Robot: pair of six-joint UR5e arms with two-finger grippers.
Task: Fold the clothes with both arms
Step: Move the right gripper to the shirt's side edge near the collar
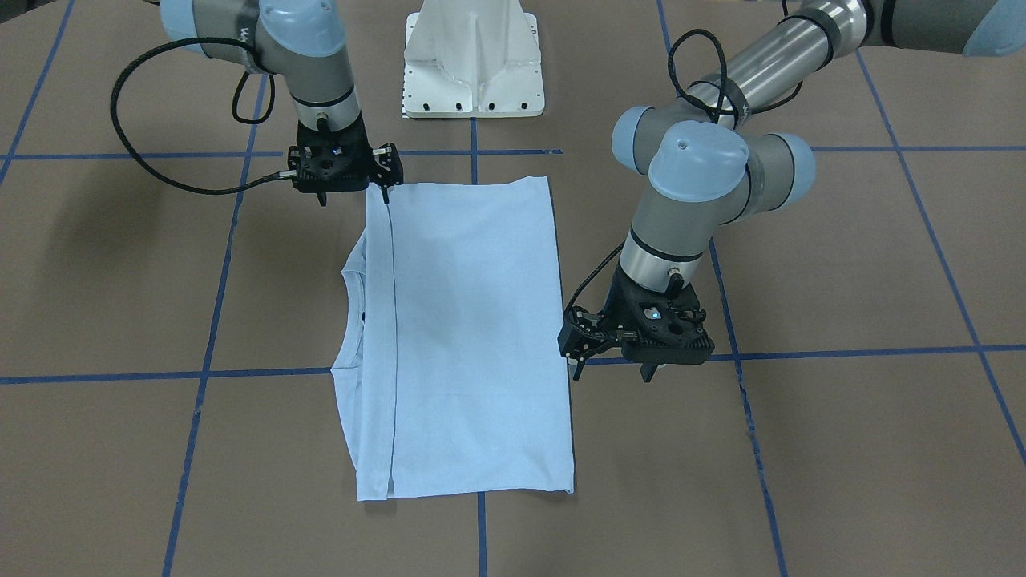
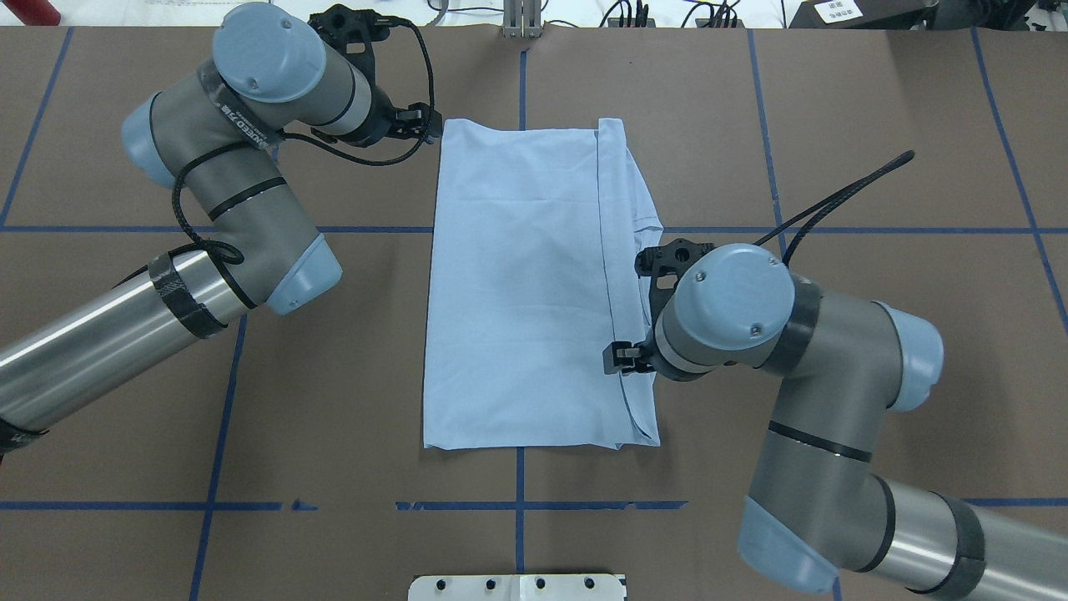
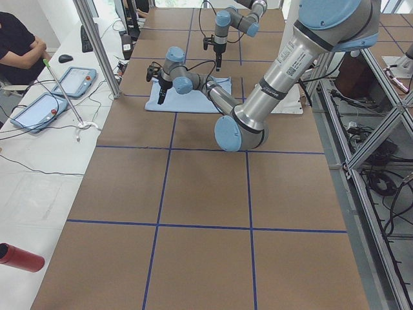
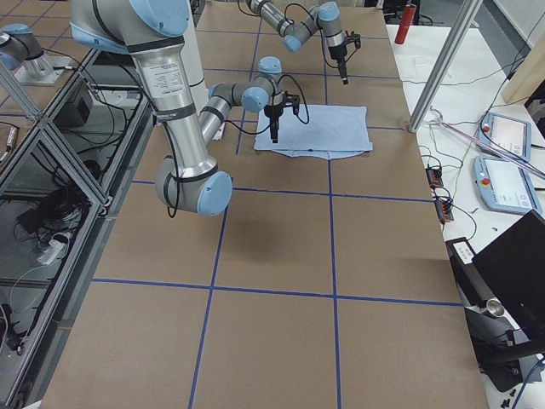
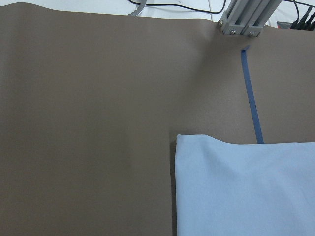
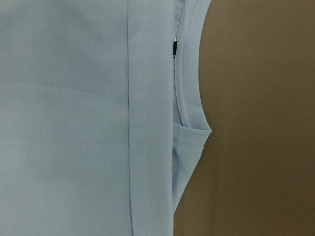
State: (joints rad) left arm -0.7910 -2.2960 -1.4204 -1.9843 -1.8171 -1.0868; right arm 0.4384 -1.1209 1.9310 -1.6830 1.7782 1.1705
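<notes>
The pale light-blue T-shirt (image 1: 473, 320) lies flat on the brown table, folded into a long rectangle. It also shows in the overhead view (image 2: 526, 284). Its collar (image 6: 184, 93) with a small dark tag points to my right; the print is hidden. My left gripper (image 1: 611, 370) hovers open and empty just off the shirt's edge, by the far left corner (image 5: 187, 142) in the overhead view (image 2: 420, 125). My right gripper (image 1: 353, 196) is open and empty above the folded edge near my base, partly hidden under its wrist in the overhead view (image 2: 622, 359).
The white pedestal base (image 1: 473, 64) stands at my side of the table. Blue tape lines (image 2: 517, 505) grid the brown surface. Beyond the far edge are an aluminium post (image 5: 246, 19), tablets (image 3: 39, 110), a seated person (image 3: 16, 45) and a red bottle (image 3: 19, 257).
</notes>
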